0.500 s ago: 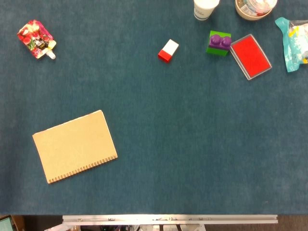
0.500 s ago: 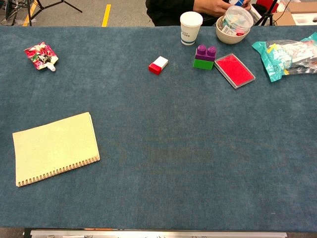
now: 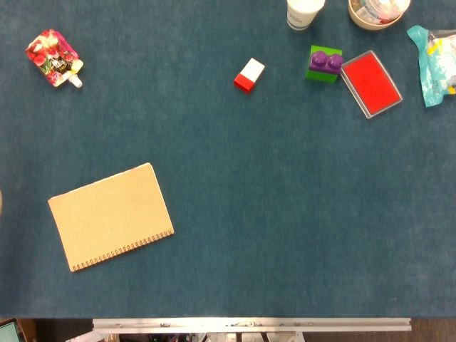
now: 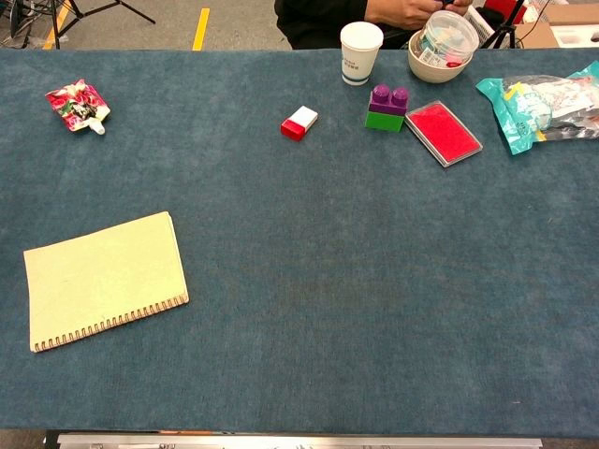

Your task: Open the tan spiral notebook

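1. Nearest the robot, at the left of the blue table point(image 4: 309, 281), lies the tan spiral notebook point(image 3: 110, 216). It is closed and flat, turned a little askew, with its wire binding point(image 4: 112, 325) along the near edge and its free long edge on the far side.

2. Only a pale tip of the left hand shows, at the left edge of the head view, and the right hand shows in neither view, so whether they are released, clenched or grasping anything cannot be told.

3. Judging from that, the task is at its very start: the approach has barely begun and the cover is untouched.

4. The next move likely calls for a hand, probably the left since the notebook sits on that side, to reach the far edge of the cover, catch only the top sheet of card, and swing it toward the robot over the binding. The cover lies flush on the pages, so picking up several leaves at once, or pushing the whole book across the cloth, is the risk.

5. Farther out, well apart from the notebook, sit a red and white block point(image 3: 249, 75), a purple and green brick point(image 4: 387, 107) and a red tray point(image 4: 443, 133).

6. At the far edge are a floral pouch point(image 3: 53, 56) on the left, a paper cup point(image 4: 360, 52), a bowl point(image 4: 440, 53) and a teal bag point(image 4: 543, 108).
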`<state>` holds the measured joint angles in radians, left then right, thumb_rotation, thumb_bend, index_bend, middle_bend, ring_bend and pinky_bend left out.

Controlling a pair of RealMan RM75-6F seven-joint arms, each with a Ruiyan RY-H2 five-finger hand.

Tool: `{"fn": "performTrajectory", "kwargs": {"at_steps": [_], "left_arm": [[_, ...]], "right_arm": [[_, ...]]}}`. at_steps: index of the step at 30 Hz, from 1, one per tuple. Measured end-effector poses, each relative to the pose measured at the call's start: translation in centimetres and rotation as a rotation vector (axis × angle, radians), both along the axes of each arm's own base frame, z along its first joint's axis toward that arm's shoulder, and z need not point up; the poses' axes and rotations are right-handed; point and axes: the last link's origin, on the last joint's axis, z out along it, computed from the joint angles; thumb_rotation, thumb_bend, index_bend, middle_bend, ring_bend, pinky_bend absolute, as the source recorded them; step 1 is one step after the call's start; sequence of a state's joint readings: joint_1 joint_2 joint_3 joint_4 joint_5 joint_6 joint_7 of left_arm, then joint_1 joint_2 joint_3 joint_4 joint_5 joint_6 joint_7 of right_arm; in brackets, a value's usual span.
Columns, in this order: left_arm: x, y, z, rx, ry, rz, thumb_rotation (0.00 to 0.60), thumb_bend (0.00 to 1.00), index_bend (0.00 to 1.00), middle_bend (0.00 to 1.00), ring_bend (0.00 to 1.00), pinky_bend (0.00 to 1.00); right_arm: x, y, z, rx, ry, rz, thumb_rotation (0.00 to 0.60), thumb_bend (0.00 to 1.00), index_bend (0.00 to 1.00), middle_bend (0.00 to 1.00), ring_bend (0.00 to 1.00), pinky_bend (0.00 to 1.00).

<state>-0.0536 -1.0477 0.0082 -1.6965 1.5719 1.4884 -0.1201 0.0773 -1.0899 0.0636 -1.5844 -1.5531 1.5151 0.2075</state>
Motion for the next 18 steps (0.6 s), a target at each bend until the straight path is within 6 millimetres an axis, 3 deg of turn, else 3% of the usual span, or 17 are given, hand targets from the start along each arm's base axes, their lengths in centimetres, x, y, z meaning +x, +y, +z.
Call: {"fn": "performTrajectory", "kwargs": {"at_steps": [10,18], "left_arm": [[0.2,0.5,-0.7,-0.27,0.095,-0.097,0.6,0.47,0.0,0.0,0.0,0.1],[0.7,0.8,-2.2,-0.43,0.176,-0.203,0.596,0.36,0.0,0.0,0.0,0.06]], "right_arm": [[1.0,-1.1,1.0,-0.034,0.025,0.031,0.6,0.4,0.36,0.37,0.23,0.29],[1.4,-1.5,0.6,-0.02,0.029,0.033,0.6,0.39,0.36,0.37,0.23,0.29]]}}
